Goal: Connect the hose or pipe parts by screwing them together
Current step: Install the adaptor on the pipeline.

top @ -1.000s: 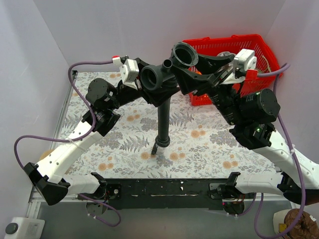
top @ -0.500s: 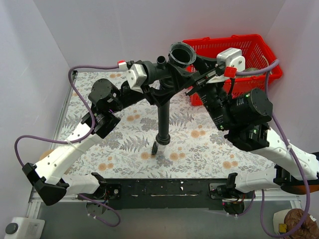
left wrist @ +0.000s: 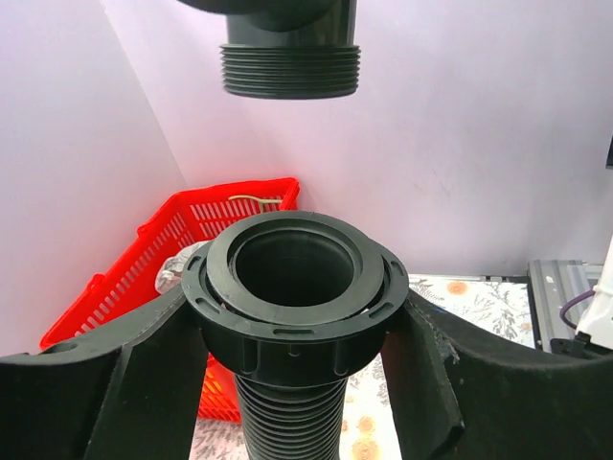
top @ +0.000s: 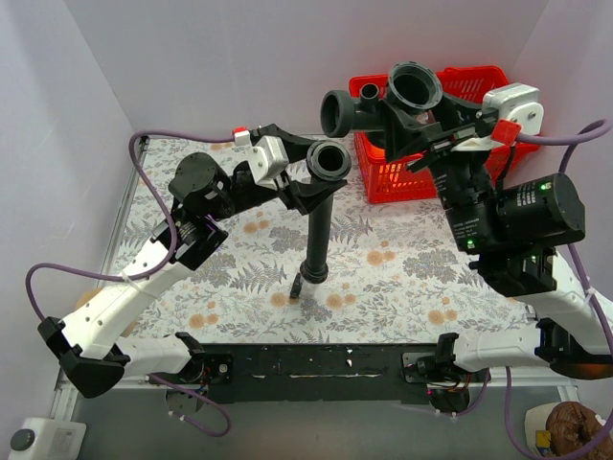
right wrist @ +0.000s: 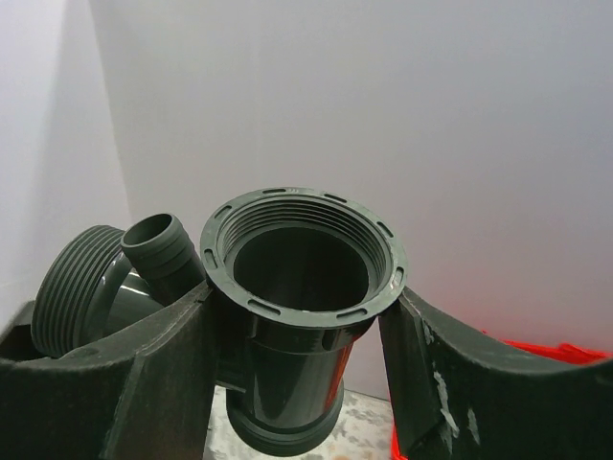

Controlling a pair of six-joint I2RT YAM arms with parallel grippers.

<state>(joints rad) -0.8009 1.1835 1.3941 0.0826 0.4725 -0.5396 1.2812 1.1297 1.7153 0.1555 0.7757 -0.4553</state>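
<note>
The joining is not yet happening: the two parts are sitting apart, each in its own pincer. The left pincer [top: 324, 174] is grasping the hose [top: 316, 225] just under its top collar, so the hose is hanging upright over the tabletop [top: 383, 278]. Its lower end is reaching down close to the cloth, though from above I cannot tell if it is touching. The right pincer [top: 414, 113] is clenching the fitting [top: 359, 110] around its body and holding it high, in front of the red basket [top: 383, 184], up and to the right of the collar.

In the left wrist view the collar [left wrist: 295, 287] is facing up with its mouth open, and a threaded end of the fitting [left wrist: 290, 72] is hovering above it with clear air between. The two are looking roughly in line, not engaged.

So the pick-up of both parts is looking done. What is remaining, by my reading, is the main work: bringing thread and collar together, seating them squarely, then turning one against the other until they are tightening.
</note>
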